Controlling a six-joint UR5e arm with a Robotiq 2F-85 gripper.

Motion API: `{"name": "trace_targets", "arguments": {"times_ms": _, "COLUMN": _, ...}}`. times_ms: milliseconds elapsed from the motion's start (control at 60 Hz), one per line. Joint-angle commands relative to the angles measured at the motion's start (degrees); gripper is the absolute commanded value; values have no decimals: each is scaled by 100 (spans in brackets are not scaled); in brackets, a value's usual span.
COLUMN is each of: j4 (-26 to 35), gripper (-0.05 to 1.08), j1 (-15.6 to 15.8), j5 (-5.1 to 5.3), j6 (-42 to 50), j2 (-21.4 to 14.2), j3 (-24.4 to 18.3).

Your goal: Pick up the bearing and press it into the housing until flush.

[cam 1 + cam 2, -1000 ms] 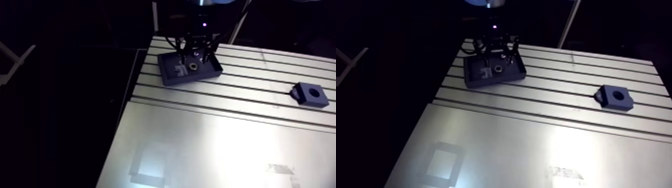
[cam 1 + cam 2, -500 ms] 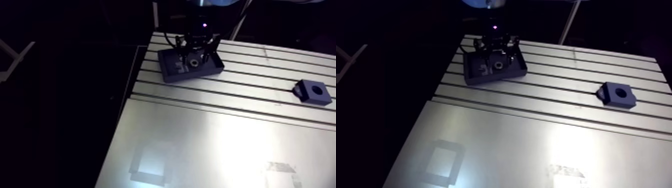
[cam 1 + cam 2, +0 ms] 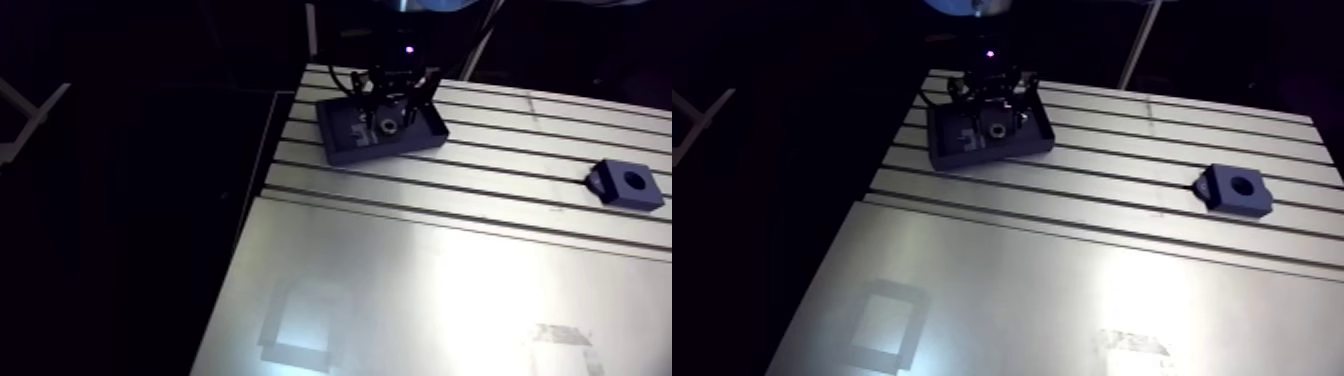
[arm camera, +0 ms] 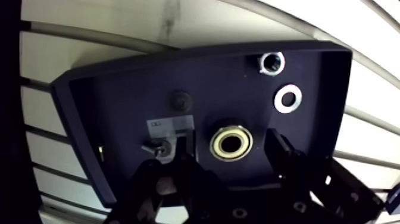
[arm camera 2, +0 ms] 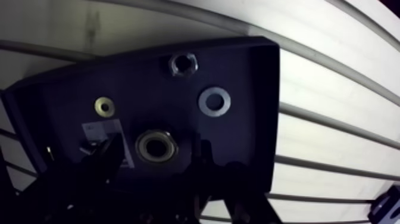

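Barely anything has moved since just before: spread jaws still straddle the round metal bearing (image 4: 231,143) lying flat in the dark matte tray (image 4: 119,101) on the slotted, shiny metal table (image 3: 450,290); the square housing (image 3: 625,185) sits well apart.

Tray (image 4: 89,119): dark navy, matte, with one white label (image 4: 171,123) inside. Bearing (image 4: 231,143): brass-yellow ring, dark bore, silvery outer rim. Washer (image 4: 287,98) and nut (image 4: 271,61): bright silver. Gripper (image 4: 231,150): black. Housing (image 3: 626,185): dark blue, black hole. Table (image 3: 450,300): pale silver aluminium, striped with dark parallel slots.
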Motion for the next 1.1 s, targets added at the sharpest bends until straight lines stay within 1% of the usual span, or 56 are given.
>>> {"name": "trace_targets", "arguments": {"times_ms": 17, "j4": 0, "gripper": 34, "j1": 8, "j5": -15, "j6": 0, "j2": -40, "j3": 8}}
{"name": "trace_targets", "arguments": {"times_ms": 233, "j4": 0, "gripper": 35, "j1": 9, "j5": -24, "j6": 0, "j2": -41, "j3": 9}}
{"name": "trace_targets", "arguments": {"times_ms": 283, "j4": -8, "gripper": 36, "j1": 17, "j5": -24, "j6": 0, "j2": -41, "j3": 9}}
{"name": "trace_targets", "arguments": {"times_ms": 333, "j4": -9, "gripper": 40, "j1": 17, "j5": -24, "j6": 0, "j2": -41, "j3": 9}}
{"name": "trace_targets", "arguments": {"times_ms": 500, "j4": -1, "gripper": 41, "j1": 17, "j5": -24, "j6": 0, "j2": -41, "j3": 16}}
{"name": "trace_targets", "arguments": {"times_ms": 550, "j4": -9, "gripper": 43, "j1": 17, "j5": -24, "j6": 0, "j2": -41, "j3": 9}}
{"name": "trace_targets", "arguments": {"times_ms": 1100, "j4": -9, "gripper": 47, "j1": 17, "j5": -17, "j6": 0, "j2": -15, "j3": 9}}
